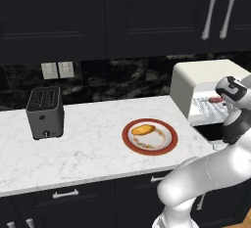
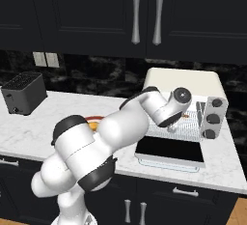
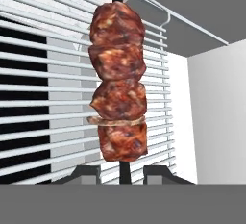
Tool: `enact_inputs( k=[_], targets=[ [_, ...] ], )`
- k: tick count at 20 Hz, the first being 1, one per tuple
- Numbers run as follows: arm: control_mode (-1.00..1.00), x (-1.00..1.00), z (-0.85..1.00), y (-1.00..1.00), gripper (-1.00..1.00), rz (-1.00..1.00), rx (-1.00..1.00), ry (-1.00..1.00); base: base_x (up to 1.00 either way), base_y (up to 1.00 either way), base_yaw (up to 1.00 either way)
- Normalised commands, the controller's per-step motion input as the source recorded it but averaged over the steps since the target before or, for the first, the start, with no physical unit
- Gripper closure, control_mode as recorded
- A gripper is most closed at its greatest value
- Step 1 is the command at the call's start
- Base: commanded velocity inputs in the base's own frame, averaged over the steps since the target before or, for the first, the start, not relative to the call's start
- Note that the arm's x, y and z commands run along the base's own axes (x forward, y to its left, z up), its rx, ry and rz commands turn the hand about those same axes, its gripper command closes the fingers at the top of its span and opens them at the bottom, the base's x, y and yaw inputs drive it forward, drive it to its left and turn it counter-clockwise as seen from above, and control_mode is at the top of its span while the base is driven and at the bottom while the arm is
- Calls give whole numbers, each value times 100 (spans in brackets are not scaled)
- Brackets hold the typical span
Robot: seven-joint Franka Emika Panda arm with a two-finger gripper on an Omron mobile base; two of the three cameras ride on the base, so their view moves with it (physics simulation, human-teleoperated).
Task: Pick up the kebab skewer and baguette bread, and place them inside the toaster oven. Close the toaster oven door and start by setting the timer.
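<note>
The kebab skewer (image 3: 118, 81), with its reddish-brown chunks, lies on the wire rack (image 3: 43, 98) inside the toaster oven (image 2: 183, 81). My gripper (image 3: 123, 172) is right at the skewer's near end, open, each fingertip a clear gap away from the thin stick. From the left base view the skewer (image 1: 215, 99) shows on the rack behind my hand. The toaster oven door (image 2: 169, 149) hangs open, folded flat toward me. The baguette bread (image 1: 143, 129) rests on the red-rimmed plate (image 1: 169, 146) on the counter, left of the oven (image 1: 196, 75).
A small black slot toaster (image 1: 45, 112) stands at the counter's far left. The oven's knobs (image 2: 212, 118) line its right side. My arm stretches across the plate toward the oven. Dark cabinets hang above.
</note>
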Motion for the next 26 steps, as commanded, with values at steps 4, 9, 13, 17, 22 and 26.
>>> enact_inputs(
  k=[4,9,13,17,22,26],
  targets=[
    [-100,0,-24,-2,100,0,0,0,0,0,0],
    [-100,0,-27,0,-100,0,0,0,0,0,0],
    [-100,0,-22,0,-100,0,0,0,0,0,0],
    [-100,0,-13,0,-100,0,0,0,0,0,0],
    [-100,-1,-3,-1,-100,0,0,0,0,0,0],
    [-100,-17,20,-14,-100,0,0,0,0,0,0]
  ],
)
